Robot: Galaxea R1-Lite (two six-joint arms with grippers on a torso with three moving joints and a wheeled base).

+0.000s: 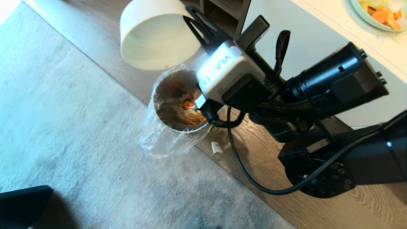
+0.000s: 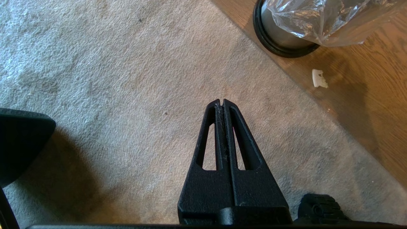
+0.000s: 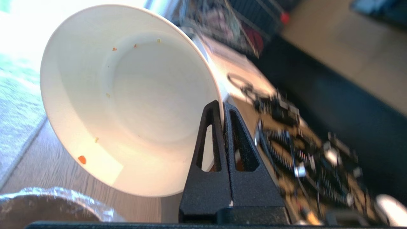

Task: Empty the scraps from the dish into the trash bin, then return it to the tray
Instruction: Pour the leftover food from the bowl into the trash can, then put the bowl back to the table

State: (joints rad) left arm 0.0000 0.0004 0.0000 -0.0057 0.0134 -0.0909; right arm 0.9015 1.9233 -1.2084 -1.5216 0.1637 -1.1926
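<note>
Right gripper [image 3: 222, 105] is clamped on the rim of the dish [image 1: 152, 38], one finger inside the wall and one outside, jaws pinched tight on the thin edge. The dish hangs off the fingertips, tipped on its side with the mouth facing down toward the trash bin [image 1: 178, 105]. In the head view the dish sits above and just beyond the bin's opening, apart from it, not touching the liner.

Dish interior, right wrist view: nearly bare. One orange fleck low near the rim, plus a handful of tiny orange and yellow specks stuck on the wall.

Scraps [image 1: 190, 113]: a pile inside the bin, orange chunk on top of pale yellow strips. One white bit [image 1: 216, 147] lies on the wood floor [image 1: 254, 165] just beside the bin's base, outside it.

Left gripper [image 2: 222, 103] is closed, fingers pressed together with nothing between them, hanging over the grey carpet [image 2: 127, 95], well apart from the bin.

Counts: one dish held, one bin with one clear bag liner [image 1: 155, 143] over its rim, one stray white bit on the floor, one pale green plate [image 1: 381, 16] with food on the white counter [image 1: 349, 31] at the far right. The tray is not visible in any view.
</note>
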